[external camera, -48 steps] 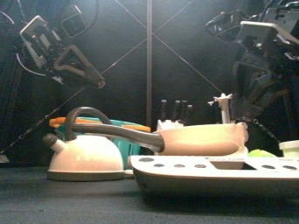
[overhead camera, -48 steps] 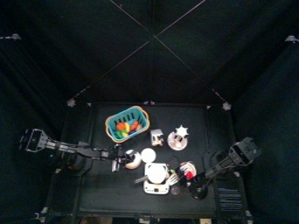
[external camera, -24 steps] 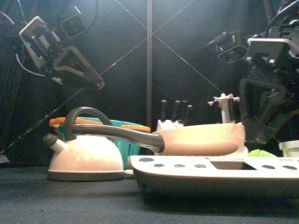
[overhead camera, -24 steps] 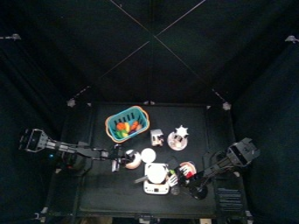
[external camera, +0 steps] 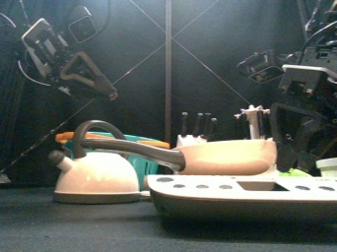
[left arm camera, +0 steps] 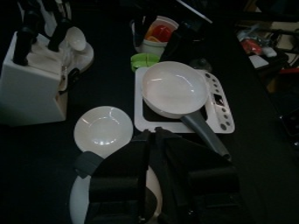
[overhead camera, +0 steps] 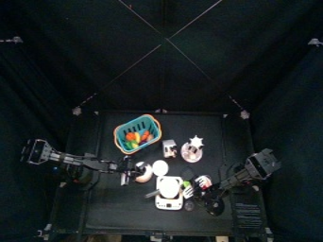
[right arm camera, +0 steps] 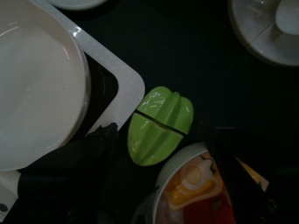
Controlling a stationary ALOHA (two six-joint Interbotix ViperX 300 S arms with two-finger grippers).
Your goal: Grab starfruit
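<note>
Green starfruit (right arm camera: pixel 160 125) beneath open right hand (right arm camera: pixel 163 149)

No readable text or labels

Top view looks straight down from high; front view sits level at the table's (overhead camera: pixel 101 203) front edge; both share the pan (overhead camera: pixel 171 185) (external camera: pixel 237 154).
</note>
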